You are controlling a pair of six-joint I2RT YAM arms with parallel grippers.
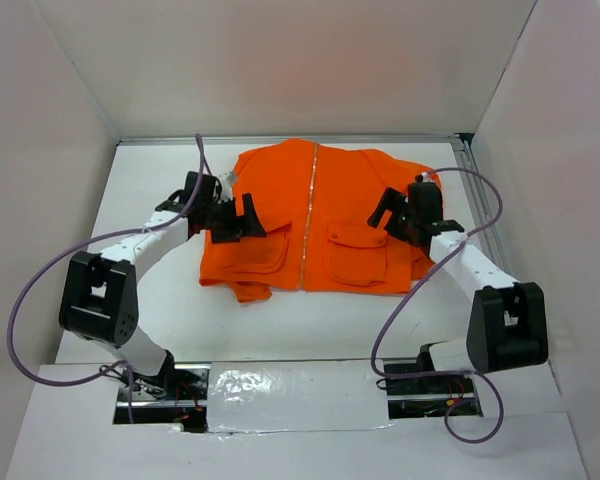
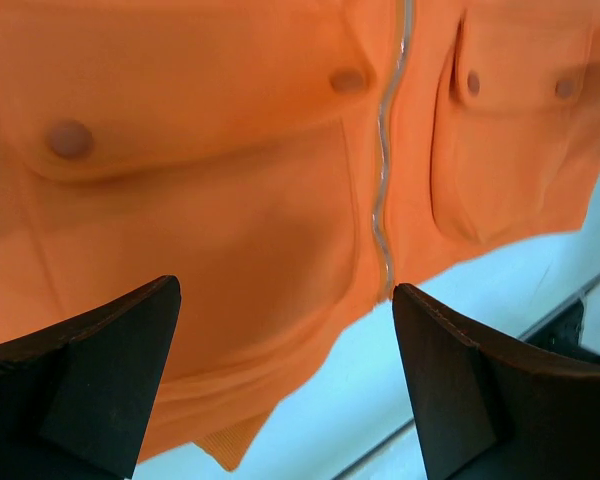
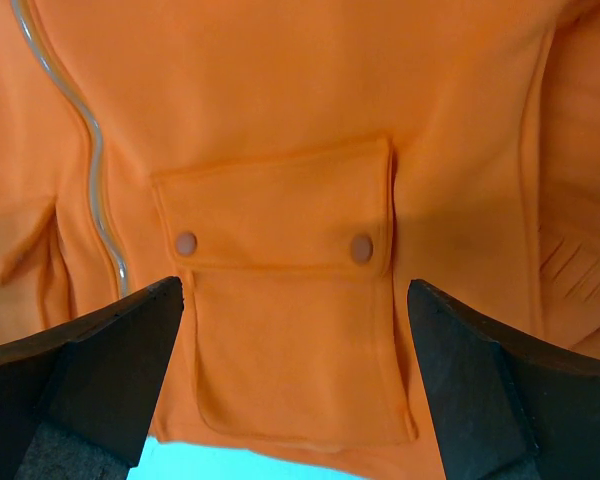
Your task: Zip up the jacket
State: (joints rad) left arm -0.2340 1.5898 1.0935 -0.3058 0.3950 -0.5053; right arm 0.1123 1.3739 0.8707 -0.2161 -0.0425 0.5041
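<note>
Bright orange fabric jacket [image 1: 345, 205] lies front-up on the white desk [image 1: 150, 190], its pale central zipper [image 1: 309, 215] exposed between left tool [image 1: 242, 216] and right tool [image 1: 388, 212], both spread wide, holding nothing.

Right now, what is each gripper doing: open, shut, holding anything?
Left gripper: open, holding nothing, over the jacket.
Right gripper: open, holding nothing, over the jacket.

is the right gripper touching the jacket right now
No. In the right wrist view the open right gripper overlaps the orange jacket, but it is held above the fabric.
</note>
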